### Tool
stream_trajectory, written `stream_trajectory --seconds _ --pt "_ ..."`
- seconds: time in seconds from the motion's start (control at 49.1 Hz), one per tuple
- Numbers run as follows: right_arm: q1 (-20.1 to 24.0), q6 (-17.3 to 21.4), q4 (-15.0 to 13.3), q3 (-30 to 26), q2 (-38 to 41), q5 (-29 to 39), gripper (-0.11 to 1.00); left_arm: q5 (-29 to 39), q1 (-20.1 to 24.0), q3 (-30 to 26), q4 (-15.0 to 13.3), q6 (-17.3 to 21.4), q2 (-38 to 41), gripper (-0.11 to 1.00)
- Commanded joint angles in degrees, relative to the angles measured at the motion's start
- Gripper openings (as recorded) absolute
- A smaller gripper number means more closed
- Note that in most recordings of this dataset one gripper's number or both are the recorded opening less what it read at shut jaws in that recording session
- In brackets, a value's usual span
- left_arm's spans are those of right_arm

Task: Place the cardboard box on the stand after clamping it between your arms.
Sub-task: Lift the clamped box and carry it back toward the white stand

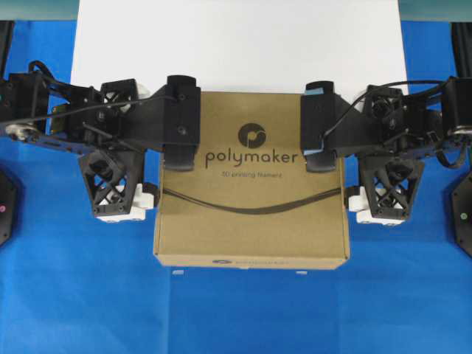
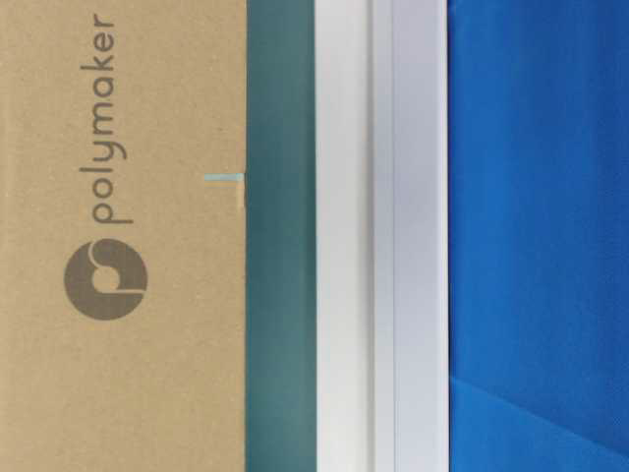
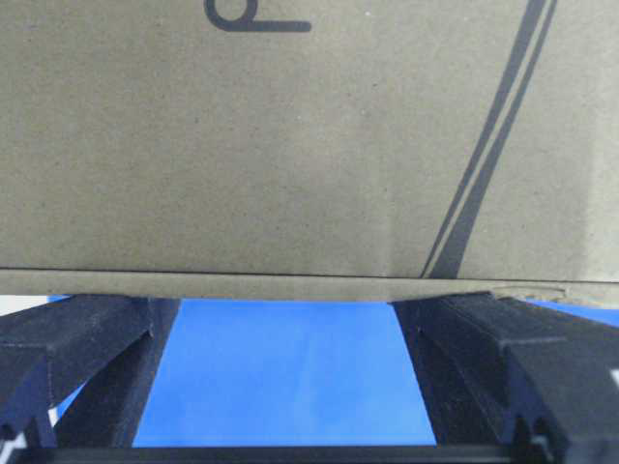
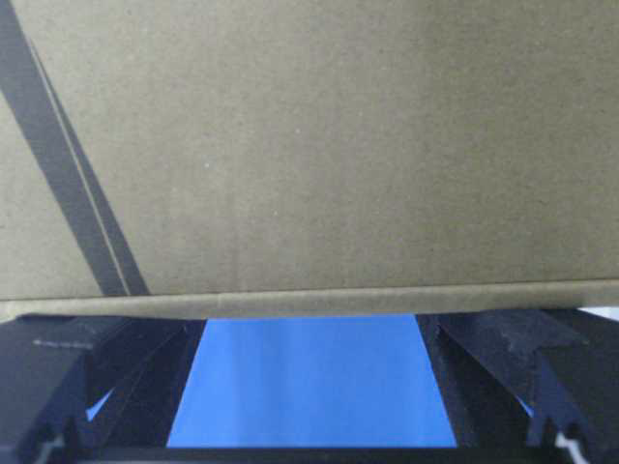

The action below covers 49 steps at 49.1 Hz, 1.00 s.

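The brown cardboard box with the dark "polymaker" logo is squeezed between my two arms, held level. Its far edge overlaps the front edge of the white stand in the overhead view. My left gripper is open, its fingertips pressed against the box's left side. On the other side my right gripper is open too and presses on the right side. In the table-level view the box stands apart from the stand. Each wrist view is filled by the box, with blue cloth between the wide-spread fingers.
Blue cloth covers the table around and under the box. Black arm bases sit at the far left and right edges. Two small white marks show on the cloth just below the box's near edge.
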Motion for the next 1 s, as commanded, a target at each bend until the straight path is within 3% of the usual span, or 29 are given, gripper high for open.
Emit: stream_trajectory --seconds 0.0,0.265,0.489,0.977 --pt "-0.70 0.00 0.70 -2.99 1.32 -7.03 0.97 -3.08 2.11 -4.39 0.26 -0.44 1.14 0.85" --pt "-5.01 -4.13 0.79 -2.90 2.20 -8.53 0.97 -3.78 5.71 -5.54 0.26 4.39 3.25 0.85" --pt "-9.49 -8.00 0.97 -3.08 3.96 -9.05 0.97 -4.39 8.96 -7.29 0.26 5.36 4.57 0.85" --pt "-19.25 -20.30 6.42 -5.45 8.44 -11.60 0.97 -6.86 15.03 -9.84 0.26 11.34 7.65 0.85"
